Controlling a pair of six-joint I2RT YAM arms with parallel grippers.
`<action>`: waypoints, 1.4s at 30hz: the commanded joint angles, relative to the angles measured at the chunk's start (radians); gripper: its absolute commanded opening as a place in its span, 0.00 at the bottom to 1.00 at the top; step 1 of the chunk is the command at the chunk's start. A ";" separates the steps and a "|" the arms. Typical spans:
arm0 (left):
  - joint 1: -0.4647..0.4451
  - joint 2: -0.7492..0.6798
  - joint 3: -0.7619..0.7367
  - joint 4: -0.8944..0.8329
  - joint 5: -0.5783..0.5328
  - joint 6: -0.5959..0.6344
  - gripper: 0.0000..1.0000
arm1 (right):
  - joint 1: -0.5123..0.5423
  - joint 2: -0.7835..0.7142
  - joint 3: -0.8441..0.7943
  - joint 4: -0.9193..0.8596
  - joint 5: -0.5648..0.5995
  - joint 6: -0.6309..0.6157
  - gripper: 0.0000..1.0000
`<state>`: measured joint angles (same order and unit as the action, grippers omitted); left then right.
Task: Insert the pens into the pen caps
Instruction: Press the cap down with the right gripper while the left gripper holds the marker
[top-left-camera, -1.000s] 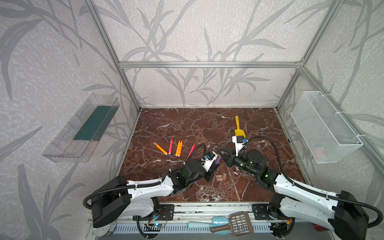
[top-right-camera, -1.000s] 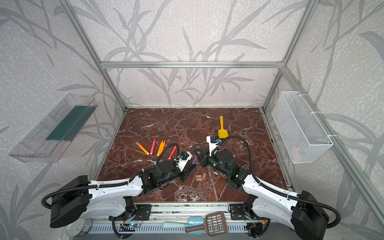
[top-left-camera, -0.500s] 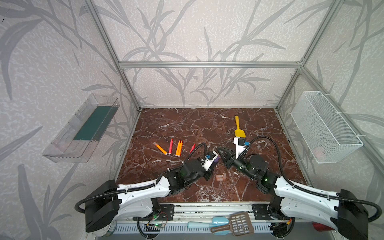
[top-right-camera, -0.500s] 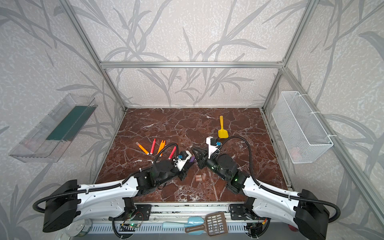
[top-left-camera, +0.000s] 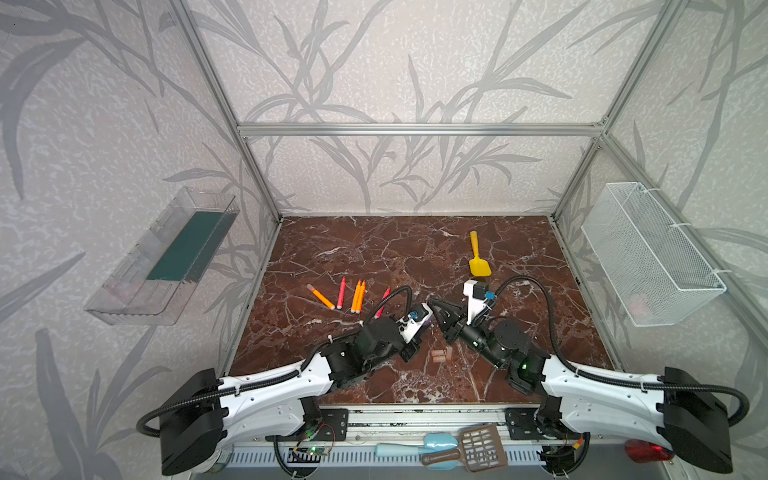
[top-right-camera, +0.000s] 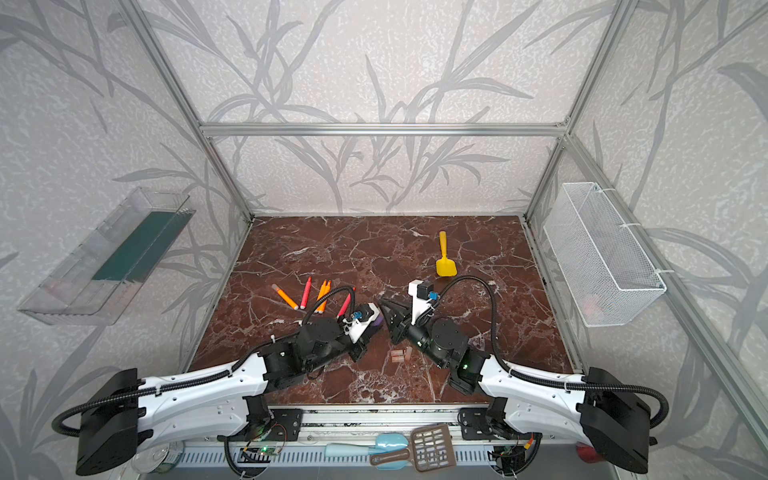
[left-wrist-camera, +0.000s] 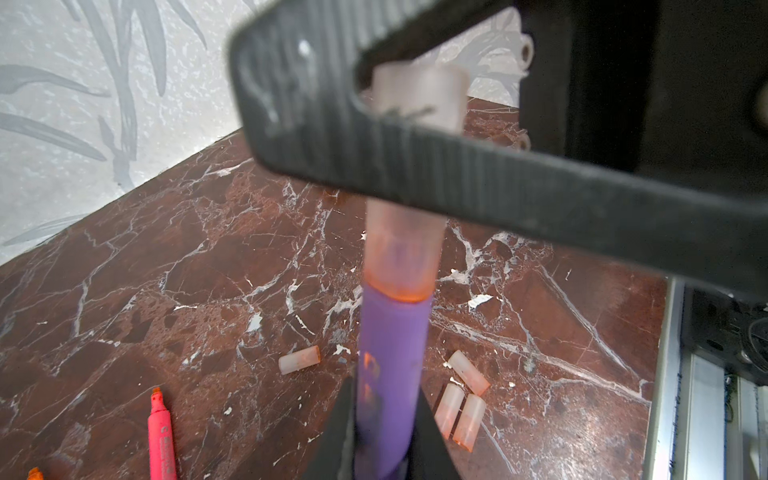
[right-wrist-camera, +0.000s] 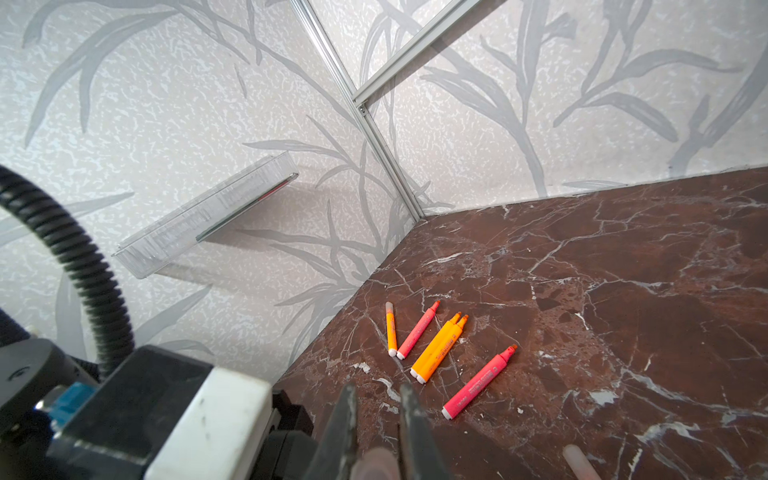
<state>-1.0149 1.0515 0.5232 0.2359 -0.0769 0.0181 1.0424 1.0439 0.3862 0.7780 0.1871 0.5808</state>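
Leaf-patterned grey walls and aluminium rails enclose a red-brown marbled surface, and the 2 arms meet tip to tip near its middle. The left gripper is clamped on a slim purple marker pen. The right gripper is pinched tight on a short translucent pale pinkish cap, and in the left wrist view the pen's tip sits inside that cap's open end. At 9 o'clock from this meeting point 5 more pens lie on the surface: a slim orange pen with a pale cap on it, a red-pink pen, 2 orange pens touching side by side and a second red-pink pen partly behind the left arm's black cable. At 6 o'clock, just beside the grippers, lie small loose caps; the left wrist view shows 4, 3 close together and 1 apart. A yellow plastic toy shovel lies at 1 o'clock. A clear plastic tray hangs on the wall at 9 o'clock, a white wire basket at 3 o'clock
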 joint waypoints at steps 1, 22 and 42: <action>0.120 -0.087 0.151 0.333 -0.205 -0.094 0.00 | 0.097 0.018 -0.097 -0.223 -0.157 0.047 0.00; 0.220 -0.148 0.184 0.298 -0.172 -0.151 0.00 | 0.164 0.310 0.040 -0.245 -0.116 0.099 0.00; 0.237 -0.139 0.189 0.324 -0.216 -0.111 0.00 | 0.175 0.468 0.103 -0.213 -0.176 0.089 0.00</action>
<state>-0.8471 0.9710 0.5564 0.0139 -0.1001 -0.0170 1.0962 1.4330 0.6197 0.8486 0.3058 0.6376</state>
